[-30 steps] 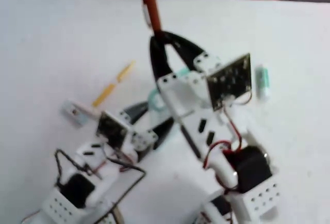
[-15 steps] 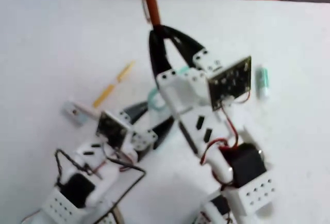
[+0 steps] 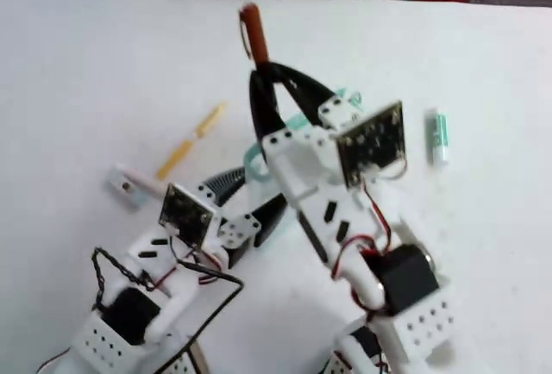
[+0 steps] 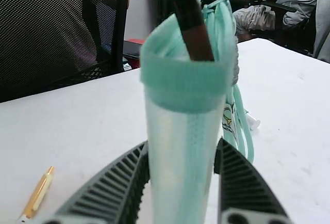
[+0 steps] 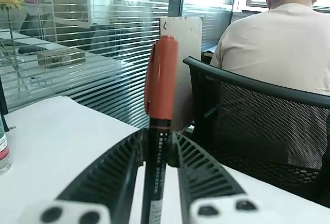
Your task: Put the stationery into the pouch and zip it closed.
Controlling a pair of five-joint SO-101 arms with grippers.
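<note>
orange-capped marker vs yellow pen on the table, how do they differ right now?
The marker stands nearly upright, clamped in the right end effector; the yellow pen lies flat on the table, free. The marker's lower end is in the pouch mouth; the pen is outside. Both are slim writing tools.

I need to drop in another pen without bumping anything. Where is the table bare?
Bare table lies far left past the yellow pen and right of the green tube. The middle is crowded: left gripper on the pouch, right gripper holding the marker.
</note>
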